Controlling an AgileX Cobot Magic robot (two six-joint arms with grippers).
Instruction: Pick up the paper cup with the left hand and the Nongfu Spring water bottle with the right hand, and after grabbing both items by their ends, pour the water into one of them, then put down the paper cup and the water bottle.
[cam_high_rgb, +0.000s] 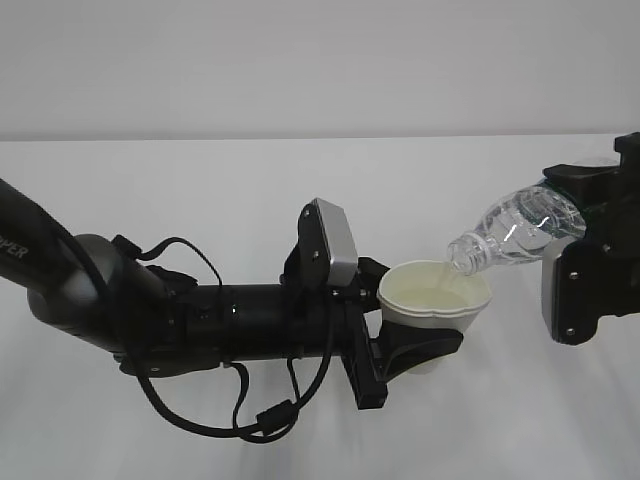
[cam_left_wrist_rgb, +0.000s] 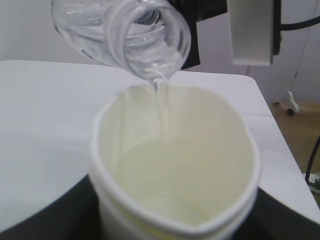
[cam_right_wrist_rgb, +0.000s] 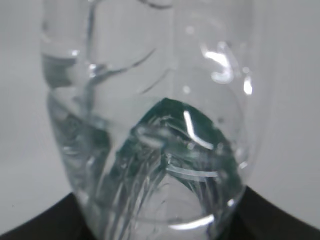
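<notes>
My left gripper (cam_high_rgb: 425, 345) is shut on the white paper cup (cam_high_rgb: 436, 298), holding it upright above the table; its black fingers (cam_left_wrist_rgb: 45, 215) flank the cup (cam_left_wrist_rgb: 175, 165) low in the left wrist view. My right gripper (cam_high_rgb: 580, 240) is shut on the base end of the clear Nongfu Spring water bottle (cam_high_rgb: 515, 232), which is tilted mouth-down to the left over the cup's rim. A thin stream of water (cam_left_wrist_rgb: 161, 107) falls from the bottle mouth (cam_left_wrist_rgb: 150, 42) into the cup, where water pools at the bottom. The bottle (cam_right_wrist_rgb: 150, 125) fills the right wrist view, a dark green patch showing through it.
A white table (cam_high_rgb: 200, 180) lies under both arms, and a pale wall stands behind it. The left arm's loose black cables (cam_high_rgb: 240, 420) hang near the table's front. The table's right edge (cam_left_wrist_rgb: 280, 150) and a floor with a cable beyond it show in the left wrist view.
</notes>
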